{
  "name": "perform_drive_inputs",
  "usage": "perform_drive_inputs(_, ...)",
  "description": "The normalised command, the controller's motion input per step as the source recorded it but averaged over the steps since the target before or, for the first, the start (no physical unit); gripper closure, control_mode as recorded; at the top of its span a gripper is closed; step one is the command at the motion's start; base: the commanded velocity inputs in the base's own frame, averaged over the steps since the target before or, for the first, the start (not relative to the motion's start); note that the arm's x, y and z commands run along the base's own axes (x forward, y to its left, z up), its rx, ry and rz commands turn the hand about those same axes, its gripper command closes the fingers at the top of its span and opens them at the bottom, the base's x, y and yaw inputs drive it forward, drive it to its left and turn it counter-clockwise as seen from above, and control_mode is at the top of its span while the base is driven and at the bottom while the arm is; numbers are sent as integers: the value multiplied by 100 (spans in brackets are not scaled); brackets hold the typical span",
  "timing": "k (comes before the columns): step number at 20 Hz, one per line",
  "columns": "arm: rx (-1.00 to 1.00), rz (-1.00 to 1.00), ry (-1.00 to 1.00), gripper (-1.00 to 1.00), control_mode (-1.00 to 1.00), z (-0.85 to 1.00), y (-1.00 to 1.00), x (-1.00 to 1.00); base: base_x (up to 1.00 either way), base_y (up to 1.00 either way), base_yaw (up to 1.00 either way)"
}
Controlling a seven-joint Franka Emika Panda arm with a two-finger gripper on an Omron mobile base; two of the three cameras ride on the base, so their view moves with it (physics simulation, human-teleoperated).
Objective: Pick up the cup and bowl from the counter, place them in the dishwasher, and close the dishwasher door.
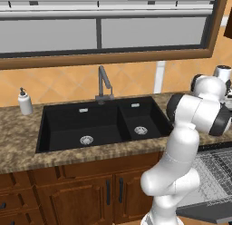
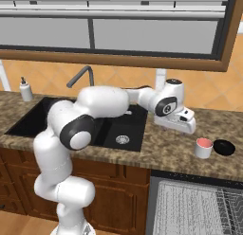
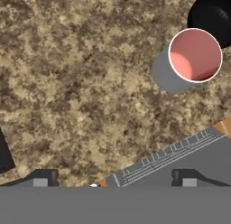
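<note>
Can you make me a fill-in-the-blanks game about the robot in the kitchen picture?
1. The inside of the cup is colored ____.
2. The bowl beside the cup is colored ____.
3. The cup stands upright on the ____, near its front edge.
4. The gripper hovers over the counter with its jaws ____ and nothing between them.

Missing words: pink; black; counter; open

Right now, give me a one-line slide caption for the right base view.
Open fingers hover over the counter left of the cup and black bowl, dishwasher open below.
</note>
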Motion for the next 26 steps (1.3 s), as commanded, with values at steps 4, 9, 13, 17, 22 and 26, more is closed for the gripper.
perform_drive_inputs(4, 0, 6, 0, -100, -100, -20, -63, 24, 0, 0, 0)
perform_drive_inputs(9, 0, 5, 0, -100, -100, -9, -36, 17, 0, 0, 0)
perform_drive_inputs(13, 0, 8, -1, -100, -100, -13, -34, 32, 0, 0, 0)
perform_drive_inputs(17, 0, 9, -2, -100, -100, -23, -36, 28, 0, 0, 0)
perform_drive_inputs(22, 0, 7, -1, -100, -100, -28, -25, 17, 0, 0, 0)
perform_drive_inputs(26, -1, 5, 0, -100, -100, -32, -10, 21, 0, 0, 0)
